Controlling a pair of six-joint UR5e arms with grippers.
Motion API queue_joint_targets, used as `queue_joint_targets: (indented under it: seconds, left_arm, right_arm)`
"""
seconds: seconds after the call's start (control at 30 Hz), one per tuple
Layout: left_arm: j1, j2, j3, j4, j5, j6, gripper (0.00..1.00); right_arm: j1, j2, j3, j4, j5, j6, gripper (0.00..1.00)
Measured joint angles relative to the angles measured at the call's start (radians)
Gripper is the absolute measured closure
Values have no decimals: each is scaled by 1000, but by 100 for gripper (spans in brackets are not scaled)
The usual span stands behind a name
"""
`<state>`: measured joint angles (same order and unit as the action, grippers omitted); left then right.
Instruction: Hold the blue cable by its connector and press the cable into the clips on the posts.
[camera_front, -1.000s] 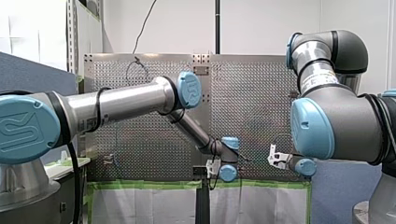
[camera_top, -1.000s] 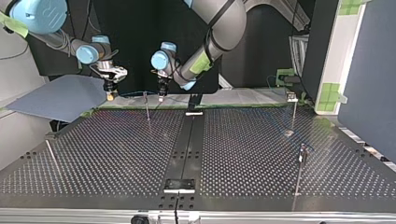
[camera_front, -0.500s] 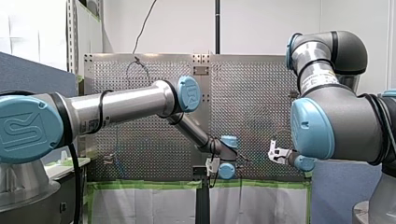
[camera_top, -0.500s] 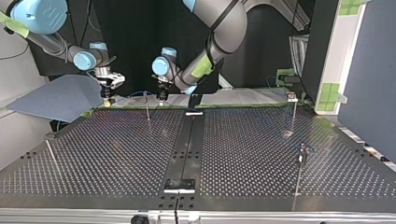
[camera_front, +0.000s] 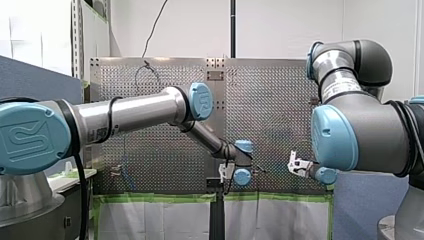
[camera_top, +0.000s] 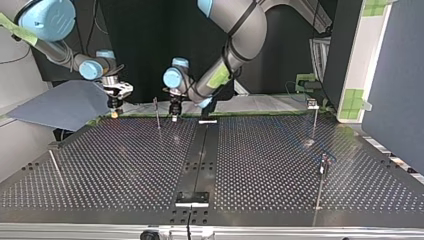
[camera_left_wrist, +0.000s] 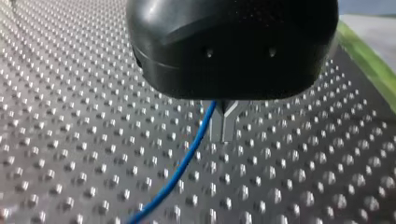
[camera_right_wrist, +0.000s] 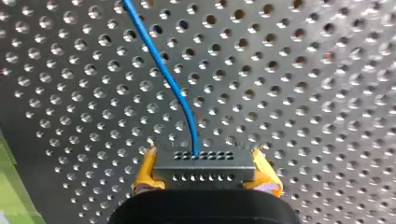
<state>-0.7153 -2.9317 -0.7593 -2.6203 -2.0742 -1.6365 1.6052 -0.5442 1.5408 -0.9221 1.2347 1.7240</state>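
In the right wrist view my right gripper (camera_right_wrist: 205, 175) is shut with its yellow pads on a grey connector (camera_right_wrist: 204, 166), and the blue cable (camera_right_wrist: 173, 88) leaves the connector over the perforated table. In the left wrist view my left gripper (camera_left_wrist: 223, 125) has its metal fingers shut on the blue cable (camera_left_wrist: 187, 161), which trails away just above the plate. In the top view my left gripper (camera_top: 174, 113) hangs beside a thin post (camera_top: 157, 114), with my right gripper (camera_top: 115, 107) further to the view's left. The front view shows both grippers (camera_front: 227, 174) (camera_front: 296, 166) low over the plate.
More thin posts stand at the top view's right (camera_top: 314, 118) (camera_top: 322, 176) and left (camera_top: 55, 165). A dark rail (camera_top: 200, 155) runs down the table's middle. A grey board (camera_top: 60, 105) lies past the table's far left corner. Green tape (camera_front: 165, 198) edges the plate.
In the top view both grippers have come down closer to the plate; my left gripper now sits level with the post beside it. Both grips are unchanged.
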Motion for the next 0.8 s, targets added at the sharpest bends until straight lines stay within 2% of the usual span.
queue_joint_targets:
  seconds: [0.43, 0.67, 0.7, 0.73, 0.77, 0.8]
  left_arm:
    - [18, 1, 1, -12, -10, 25, 100]
    - [16, 1, -14, -8, -28, 28, 100]
    - [16, 1, -22, -3, -28, 29, 91]
    - [15, 1, -29, 1, -27, 29, 91]
    - [14, 2, -35, 7, -24, 30, 67]
    - [12, 4, -43, 15, -18, 32, 31]
  right_arm:
    - [-4, 10, -90, 42, -1, 9, 98]
    - [-2, 11, -105, 61, -1, 7, 98]
    - [-2, 11, -105, 62, -1, 7, 98]
    - [-1, 12, -105, 62, -1, 7, 98]
    - [-1, 12, -105, 62, -1, 7, 98]
    - [-1, 12, -105, 63, -1, 7, 98]
